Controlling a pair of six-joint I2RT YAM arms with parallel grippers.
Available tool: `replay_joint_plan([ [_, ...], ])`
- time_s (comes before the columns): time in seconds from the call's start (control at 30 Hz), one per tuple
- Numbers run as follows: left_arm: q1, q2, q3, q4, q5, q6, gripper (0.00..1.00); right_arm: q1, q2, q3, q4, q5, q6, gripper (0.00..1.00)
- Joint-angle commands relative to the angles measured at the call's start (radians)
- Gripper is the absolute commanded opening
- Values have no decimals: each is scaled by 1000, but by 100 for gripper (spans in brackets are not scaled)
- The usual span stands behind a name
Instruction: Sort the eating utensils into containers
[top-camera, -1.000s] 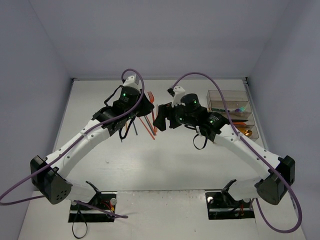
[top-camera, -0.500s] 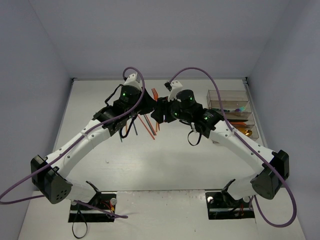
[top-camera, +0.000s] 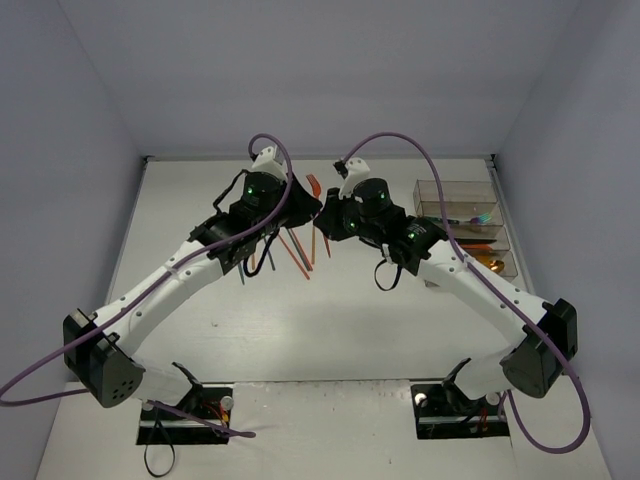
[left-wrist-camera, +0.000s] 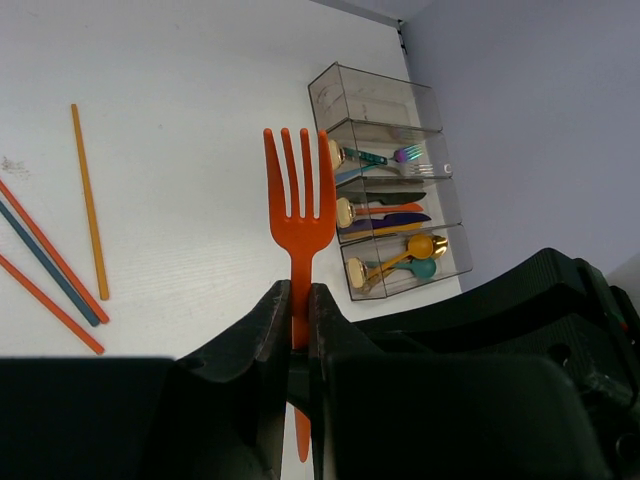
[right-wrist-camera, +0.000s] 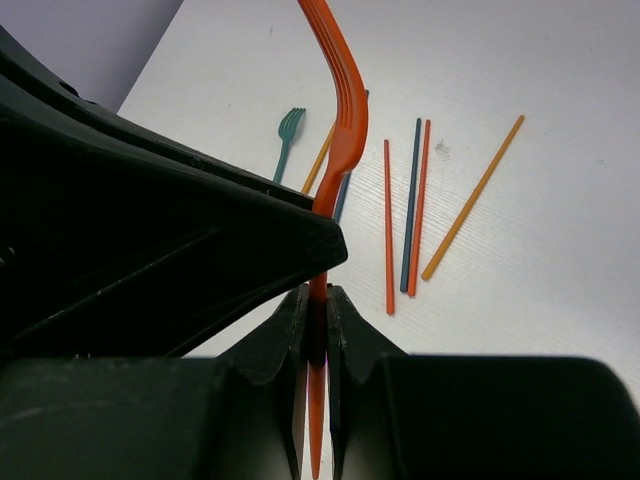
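Observation:
An orange fork (left-wrist-camera: 298, 215) hangs in the air between the two arms, tines up. My left gripper (left-wrist-camera: 300, 295) is shut on its handle. My right gripper (right-wrist-camera: 314, 300) is also shut on the handle of the same fork (right-wrist-camera: 345, 140), lower down. From above, both grippers meet at the fork (top-camera: 313, 186) over the table's middle back. The containers (left-wrist-camera: 390, 190) stand in a row at the right (top-camera: 465, 225) and hold several utensils, among them a gold spoon and a teal spoon. Loose chopsticks (right-wrist-camera: 410, 200) and a teal fork (right-wrist-camera: 287, 135) lie on the table below.
Red, navy and orange chopsticks (left-wrist-camera: 50, 270) lie spread on the white table under the left arm. An orange-yellow chopstick (right-wrist-camera: 470, 200) lies apart from them. The left gripper's black body (right-wrist-camera: 150, 220) fills the left of the right wrist view. Grey walls enclose the table.
My right gripper has moved slightly toward the far wall to the fork and gone from open to shut on its handle. The left gripper has kept hold of the fork, shifting slightly right.

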Motion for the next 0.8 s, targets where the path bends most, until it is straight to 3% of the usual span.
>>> replay_joint_plan([
  [0.0, -16, -31, -12, 35, 1, 21, 2, 4, -33, -1, 105, 35, 12, 0],
  [0.07, -15, -47, -22, 30, -27, 39, 15, -4, -32, -13, 105, 40, 22, 0],
  [0.17, -15, -70, -34, 5, -59, 69, 43, -13, -28, -22, 105, 48, 37, 0],
  [0.43, -9, -154, -54, -90, -201, 186, 79, -73, -11, -44, 102, 79, 103, 0],
  [0.57, 4, -229, -101, -139, -298, 259, 92, -183, -13, -75, 103, 97, 167, 0],
  [0.77, 81, -355, -197, -210, -395, 379, 97, -384, -33, -151, 105, 163, 346, 0],
])
